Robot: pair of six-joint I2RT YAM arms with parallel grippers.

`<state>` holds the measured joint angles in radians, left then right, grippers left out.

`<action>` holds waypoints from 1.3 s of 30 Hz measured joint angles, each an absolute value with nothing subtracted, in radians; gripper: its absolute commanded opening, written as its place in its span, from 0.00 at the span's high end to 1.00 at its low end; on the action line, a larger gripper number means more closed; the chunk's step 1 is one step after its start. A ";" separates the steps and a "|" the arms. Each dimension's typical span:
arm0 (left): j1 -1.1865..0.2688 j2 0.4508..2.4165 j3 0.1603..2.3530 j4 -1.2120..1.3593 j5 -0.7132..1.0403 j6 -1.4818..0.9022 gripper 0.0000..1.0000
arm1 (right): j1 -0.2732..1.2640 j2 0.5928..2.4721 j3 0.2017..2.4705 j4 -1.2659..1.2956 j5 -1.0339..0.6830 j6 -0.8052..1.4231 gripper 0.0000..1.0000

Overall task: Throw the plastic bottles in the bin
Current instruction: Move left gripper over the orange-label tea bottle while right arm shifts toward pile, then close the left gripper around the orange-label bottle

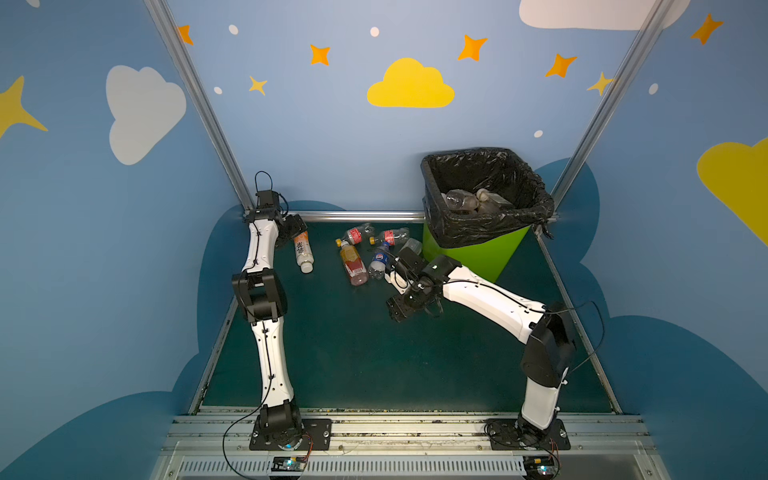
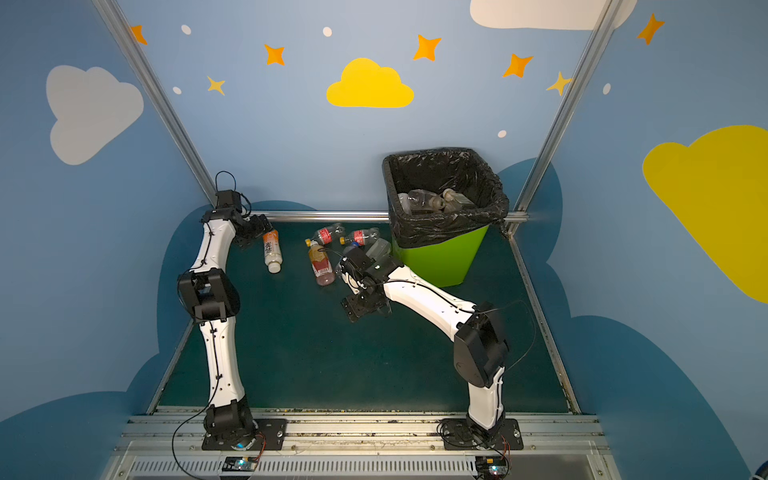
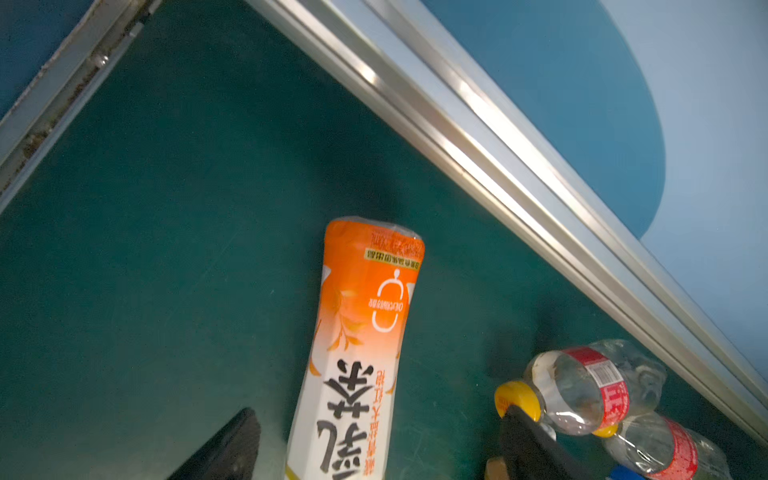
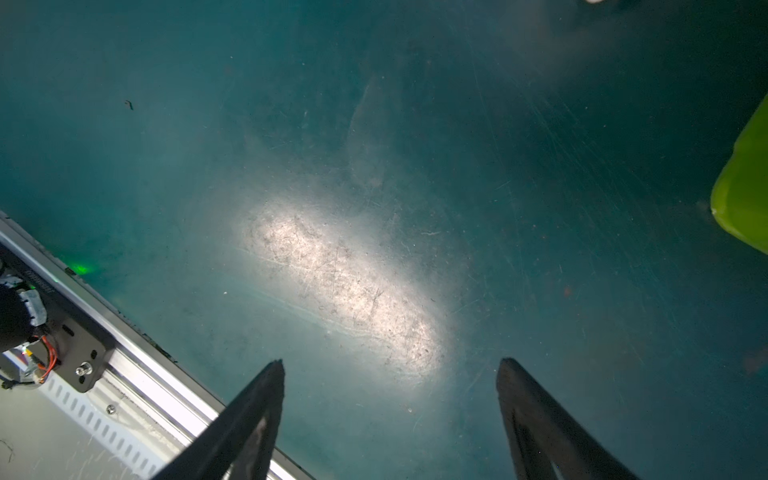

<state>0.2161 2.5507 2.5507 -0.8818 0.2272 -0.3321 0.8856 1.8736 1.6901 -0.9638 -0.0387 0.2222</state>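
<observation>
An orange-and-white labelled bottle (image 1: 303, 251) (image 2: 272, 251) (image 3: 361, 332) lies on the green floor at the back left. My left gripper (image 1: 296, 229) (image 3: 380, 419) is open astride its orange end, with both fingers clear of its sides. Several more plastic bottles lie mid-floor: two red-labelled ones with yellow caps (image 1: 355, 235) (image 1: 390, 237) (image 3: 590, 386), a white-capped one (image 1: 353, 262) and a blue-labelled one (image 1: 379, 261). The lime-green bin (image 1: 473, 255) (image 2: 440, 259) (image 4: 744, 195) stands at the back right with bottles (image 1: 465, 199) inside. My right gripper (image 1: 398, 309) (image 4: 390, 365) hangs open and empty over bare floor.
An aluminium rail (image 1: 365, 216) (image 3: 478, 166) runs along the back wall just behind the bottles. The front rail and left arm base (image 4: 83, 357) lie at the lower left of my right gripper's view. A crumpled clear bottle (image 1: 411, 246) rests against the bin's foot.
</observation>
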 measured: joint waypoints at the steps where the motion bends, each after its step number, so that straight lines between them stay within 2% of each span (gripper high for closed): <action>1: 0.216 2.555 2.556 -0.883 0.227 -0.331 0.09 | 0.886 1.878 1.699 -0.971 -0.034 0.228 0.19; 23: 0.196 2.618 2.495 -0.903 0.227 -0.311 0.16 | 0.893 1.956 1.802 -1.060 0.011 0.235 0.19; 31: 0.194 2.620 2.494 -0.900 0.233 -0.315 0.27 | 0.893 1.958 1.803 -1.079 0.018 0.225 0.19; 39: 0.194 2.622 2.494 -0.896 0.246 -0.326 0.45 | 0.893 1.966 1.814 -1.094 0.023 0.220 0.19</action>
<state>0.1936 2.6221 2.4943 -0.8955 0.2462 -0.3264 0.8928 1.9656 1.8141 -1.0939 0.0235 0.2199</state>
